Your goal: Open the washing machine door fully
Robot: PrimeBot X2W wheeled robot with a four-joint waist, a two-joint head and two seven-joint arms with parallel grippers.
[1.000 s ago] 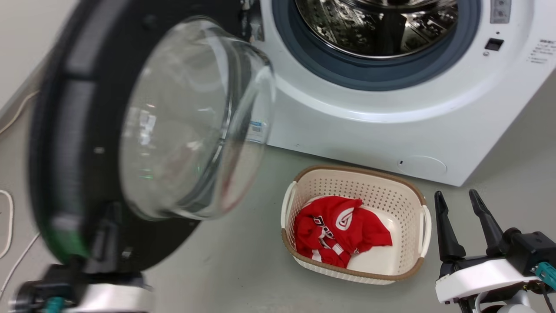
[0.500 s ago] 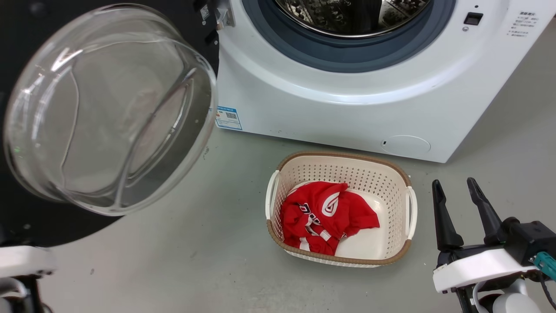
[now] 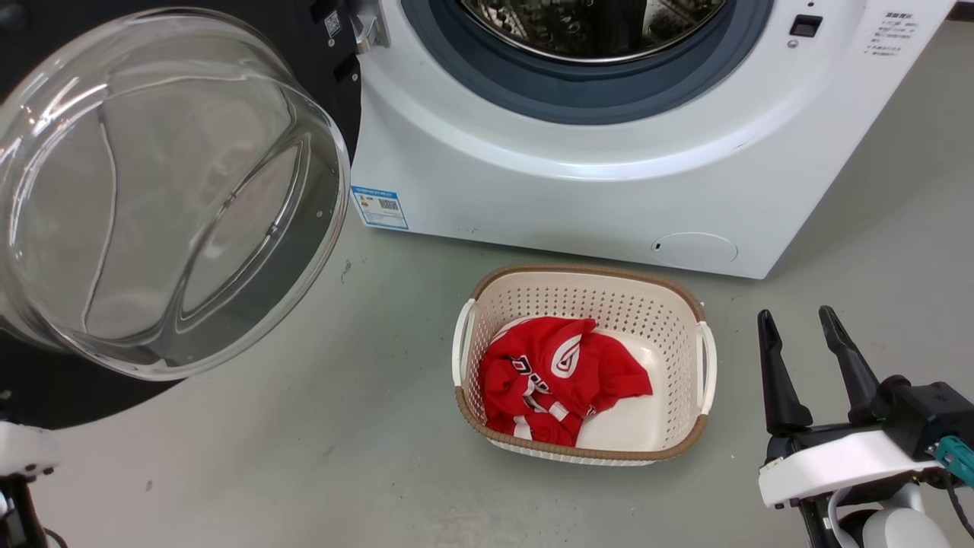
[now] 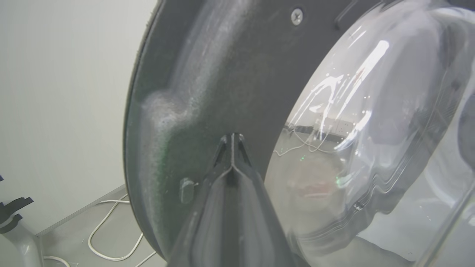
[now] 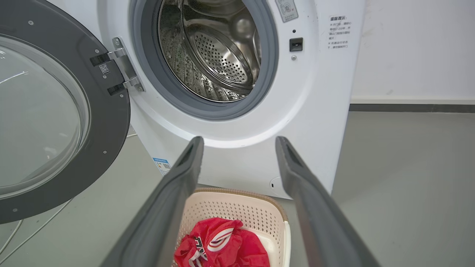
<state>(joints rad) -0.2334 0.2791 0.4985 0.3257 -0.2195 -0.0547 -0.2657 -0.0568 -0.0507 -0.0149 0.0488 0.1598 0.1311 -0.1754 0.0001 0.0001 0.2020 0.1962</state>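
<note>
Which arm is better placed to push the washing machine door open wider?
Probably left. The left gripper, fingers shut, points at the black inner face of the washing machine door. The right gripper hangs open beside the basket, well away from it.

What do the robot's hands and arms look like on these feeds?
Each hand has two long dark grey fingers tapering to narrow tips. The right hand sits on a glossy white shell with a black block and a teal connector beside it. The left hand has the same matte fingers and a white casing.
</note>
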